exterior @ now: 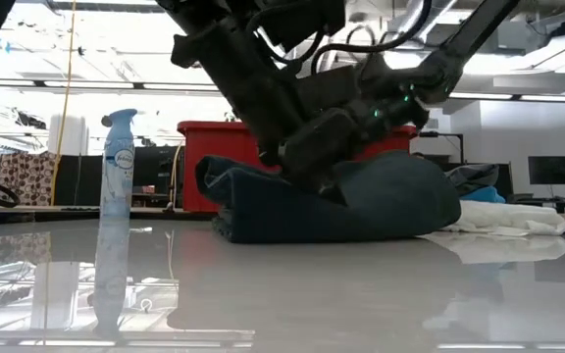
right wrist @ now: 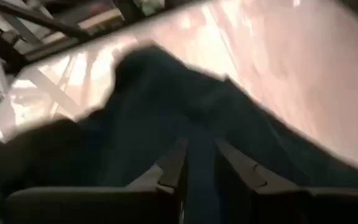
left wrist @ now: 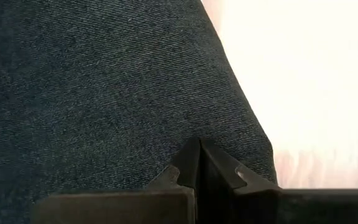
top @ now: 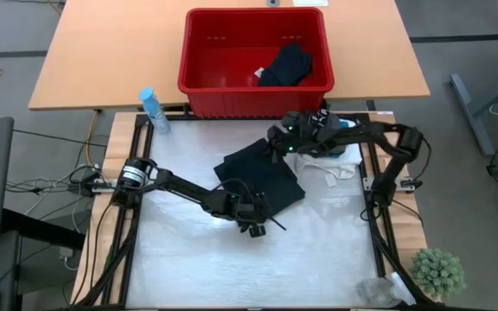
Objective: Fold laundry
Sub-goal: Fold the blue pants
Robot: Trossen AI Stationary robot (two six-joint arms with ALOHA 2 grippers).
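A dark denim-like garment [top: 260, 175] lies folded in a thick bundle at the middle of the white surface [top: 232, 268], just in front of the red basket [top: 255, 60]. In the low view it reads as a rounded, doubled-over heap [exterior: 361, 206] resting flat on the surface.

The left gripper [top: 254, 226] sits at the garment's near edge, its fingers pressed together; in the left wrist view the two dark fingertips [left wrist: 199, 163] meet in a point right against the woven cloth [left wrist: 104, 93], with nothing visibly pinched between them.

The right gripper [top: 285, 142] is at the far edge of the bundle, on the basket side. In the right wrist view its fingers [right wrist: 174, 167] stand slightly apart with a strip of the dark cloth [right wrist: 199, 163] between them, but it is moving above the garment, not clamped on it.

A white garment [top: 331, 166] lies crumpled on the surface just to the right of the dark bundle, under the right arm. Another black garment [top: 285, 66] sits inside the basket. A pale blue spray bottle [top: 153, 111] lies near the surface's far left corner, and a small green plant [top: 437, 272] stands at the near right corner.
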